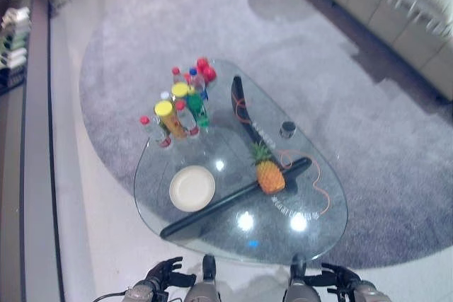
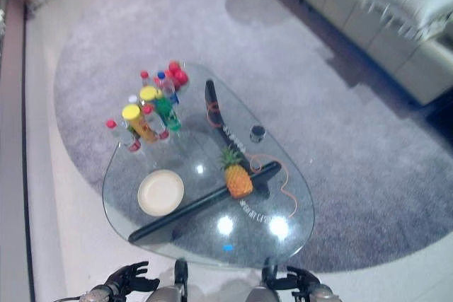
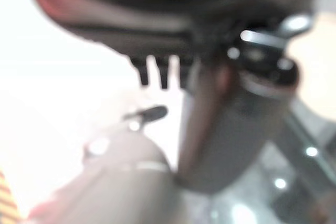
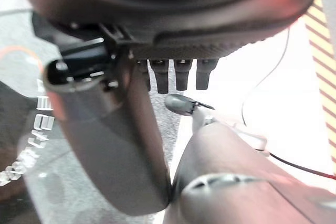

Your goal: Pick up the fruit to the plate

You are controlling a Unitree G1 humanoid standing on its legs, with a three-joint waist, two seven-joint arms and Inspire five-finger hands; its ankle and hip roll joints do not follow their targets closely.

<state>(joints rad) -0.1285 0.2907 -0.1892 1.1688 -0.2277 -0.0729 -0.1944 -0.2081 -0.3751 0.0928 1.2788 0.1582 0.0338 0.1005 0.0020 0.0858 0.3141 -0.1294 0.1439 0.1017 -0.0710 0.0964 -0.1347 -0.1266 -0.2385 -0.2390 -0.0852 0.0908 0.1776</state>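
In the middle of the glass table (image 1: 212,238), the pineapple (image 1: 269,172) lies on a black bar (image 1: 233,198), right of the white plate (image 1: 192,188). Bottles (image 1: 177,114) stand at upper left. My left hand (image 1: 164,274) and right hand (image 1: 338,276) hang at the bottom edge, fingers loosely spread, holding nothing. The right eye view shows a pillow (image 2: 414,1) on the sofa (image 2: 368,26).

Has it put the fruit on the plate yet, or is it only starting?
Only starting. The pineapple lies on the glass table, apart from the white plate, which holds nothing. Both the left hand and the right hand hang at the table's near edge, fingers relaxed and holding nothing. The grasp, the lift and the placing are all left.
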